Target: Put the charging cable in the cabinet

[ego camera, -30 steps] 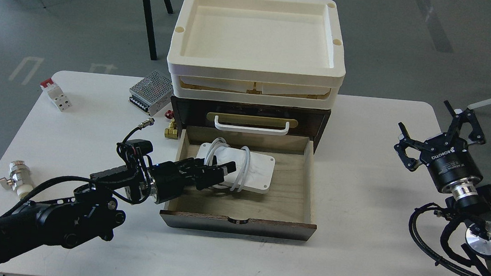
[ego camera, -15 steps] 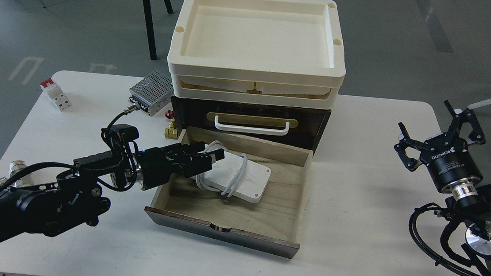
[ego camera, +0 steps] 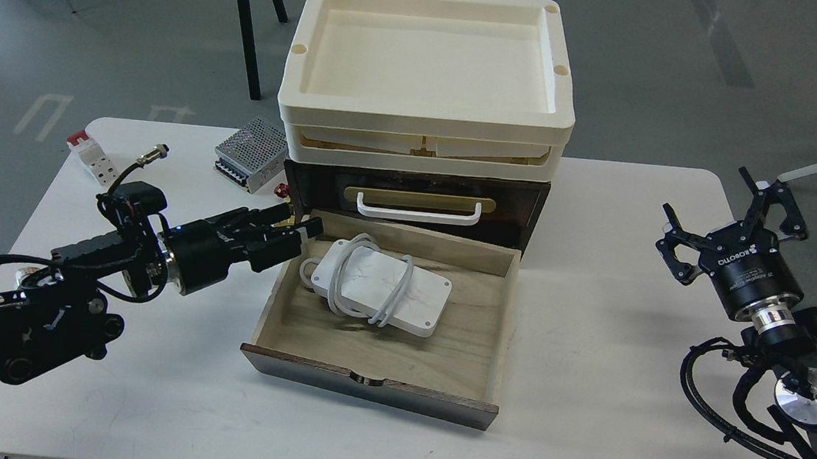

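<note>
From the head view, the charging cable (ego camera: 379,291) already lies flat on the floor of the pale wood drawer (ego camera: 478,324), its white cord looped across the block, so the placing itself looks done. The drawer is pulled out of the cabinet (ego camera: 535,215) and sits skewed, its front swung to the left; I judge that squaring it and pushing it shut is what remains. The left hand (ego camera: 299,233) is at the drawer's back left corner, just beside the cable but apart from it, holding nothing; its fingers lie close together and I cannot tell whether they are fully closed. That arm reaches in low and nearly level across the surface (ego camera: 582,437). The right hand (ego camera: 731,213) is raised well off to the right, fingers spread and empty.
</note>
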Robot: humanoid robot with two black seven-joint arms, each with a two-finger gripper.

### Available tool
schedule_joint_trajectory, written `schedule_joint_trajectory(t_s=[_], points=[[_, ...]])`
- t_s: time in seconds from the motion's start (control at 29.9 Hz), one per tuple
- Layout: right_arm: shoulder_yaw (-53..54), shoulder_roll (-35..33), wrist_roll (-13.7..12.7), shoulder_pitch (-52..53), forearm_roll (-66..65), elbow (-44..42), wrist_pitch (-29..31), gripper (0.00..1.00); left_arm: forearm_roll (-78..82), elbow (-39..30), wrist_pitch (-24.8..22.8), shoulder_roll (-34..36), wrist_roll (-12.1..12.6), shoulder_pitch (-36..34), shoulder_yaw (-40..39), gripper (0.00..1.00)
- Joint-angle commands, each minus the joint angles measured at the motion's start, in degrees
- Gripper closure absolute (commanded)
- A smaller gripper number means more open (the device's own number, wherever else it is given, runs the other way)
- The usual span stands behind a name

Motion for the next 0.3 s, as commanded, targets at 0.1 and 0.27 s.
schedule_joint_trajectory(t_s=[0.1, 0.27], points=[[0.0, 0.0, 0.0, 0.0, 0.0, 0.2, 0.0, 0.01, -11.6, -1.3, 1.3, 6.5, 0.0, 1.6, -0.4, 0.12], [0.0, 0.0, -0.1, 0.0, 0.0, 0.2, 0.1, 0.01, -24.2, -1.3, 1.0, 9.2, 0.0, 1.7, -1.7, 0.12]])
